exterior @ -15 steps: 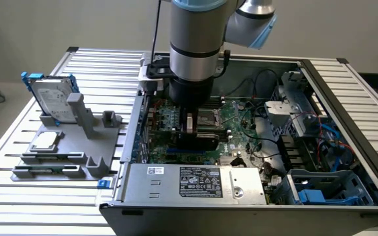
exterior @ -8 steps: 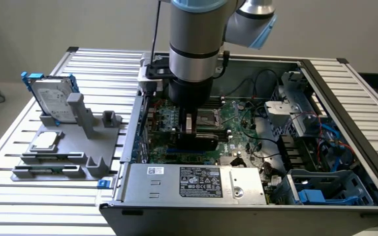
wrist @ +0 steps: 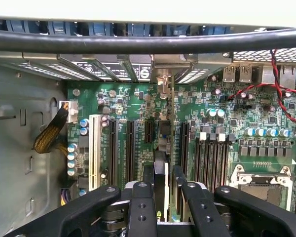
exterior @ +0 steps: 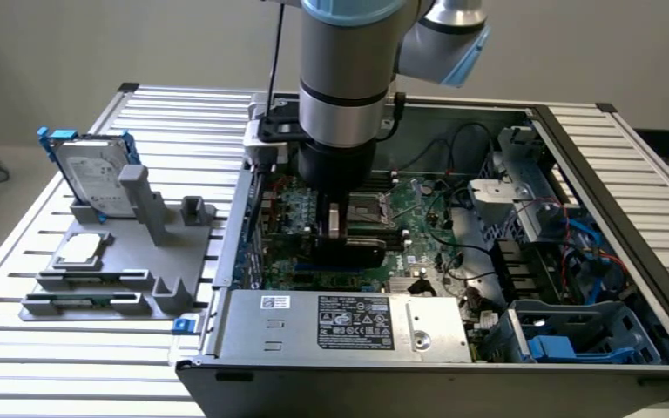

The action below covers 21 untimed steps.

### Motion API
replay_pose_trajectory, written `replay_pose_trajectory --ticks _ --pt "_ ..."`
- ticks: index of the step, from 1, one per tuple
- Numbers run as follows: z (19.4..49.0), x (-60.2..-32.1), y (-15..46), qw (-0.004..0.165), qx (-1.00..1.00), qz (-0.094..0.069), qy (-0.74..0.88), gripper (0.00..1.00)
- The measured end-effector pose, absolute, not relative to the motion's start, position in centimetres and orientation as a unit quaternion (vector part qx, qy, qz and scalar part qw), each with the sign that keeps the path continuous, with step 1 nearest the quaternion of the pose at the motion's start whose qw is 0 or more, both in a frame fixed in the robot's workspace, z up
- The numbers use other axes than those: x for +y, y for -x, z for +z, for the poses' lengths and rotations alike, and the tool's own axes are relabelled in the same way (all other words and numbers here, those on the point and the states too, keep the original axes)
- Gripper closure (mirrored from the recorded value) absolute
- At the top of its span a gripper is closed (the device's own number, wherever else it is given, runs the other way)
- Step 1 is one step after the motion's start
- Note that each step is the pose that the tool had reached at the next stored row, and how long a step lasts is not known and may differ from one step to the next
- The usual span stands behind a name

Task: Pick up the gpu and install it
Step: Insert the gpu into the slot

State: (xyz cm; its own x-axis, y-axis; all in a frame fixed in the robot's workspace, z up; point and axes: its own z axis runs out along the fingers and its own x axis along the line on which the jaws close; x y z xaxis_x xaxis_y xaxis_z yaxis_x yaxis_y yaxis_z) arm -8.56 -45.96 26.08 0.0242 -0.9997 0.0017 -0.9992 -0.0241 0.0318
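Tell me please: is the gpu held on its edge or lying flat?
On its edge: the gpu shows as a thin edge-on strip clamped between the fingers of the gripper, over the motherboard.

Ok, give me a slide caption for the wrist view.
Black two-fingered gripper clamps the thin gpu card edge-on over the green motherboard's long black expansion slots.

Main board: green, dotted with silver and blue capacitors.
Graphics card: black cover.
Gripper: black.
Arm: silver-grey, pale blue caps.
Hard drive: silver in a blue frame.
Table: pale metal — ribbed stripes.
Wires: red twisted with black.
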Motion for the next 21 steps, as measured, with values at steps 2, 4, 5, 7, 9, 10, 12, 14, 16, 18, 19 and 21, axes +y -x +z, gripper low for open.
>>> replay_pose_trajectory --ticks 2,4,5,7,9,10,12,14,16,18,19,21 --pt "26.04 -45.96 8.59 0.012 -0.698 -0.011 -0.715 0.74" --pt "25.99 -45.96 8.61 0.011 -0.698 -0.011 -0.716 0.74" --pt "25.94 -45.96 8.62 0.011 -0.698 -0.012 -0.716 0.74" --pt "25.85 -45.96 8.63 0.010 -0.698 -0.012 -0.716 0.74" --pt "25.80 -45.96 8.64 0.010 -0.698 -0.012 -0.716 0.74" --pt "25.76 -45.96 8.64 0.010 -0.698 -0.012 -0.716 0.74" --pt "25.74 -45.96 8.64 0.010 -0.698 -0.013 -0.716 0.74" --pt "25.69 -45.94 8.65 0.009 -0.698 -0.013 -0.716 0.74" --pt "25.69 -45.95 8.66 0.009 -0.698 -0.013 -0.716 0.73" --pt "25.83 -45.95 8.66 0.009 -0.698 -0.013 -0.716 0.66" --pt "26.00 -45.95 8.66 0.009 -0.698 -0.014 -0.716 0.66" --pt "26.54 -45.95 8.66 0.009 -0.698 -0.014 -0.716 0.66"
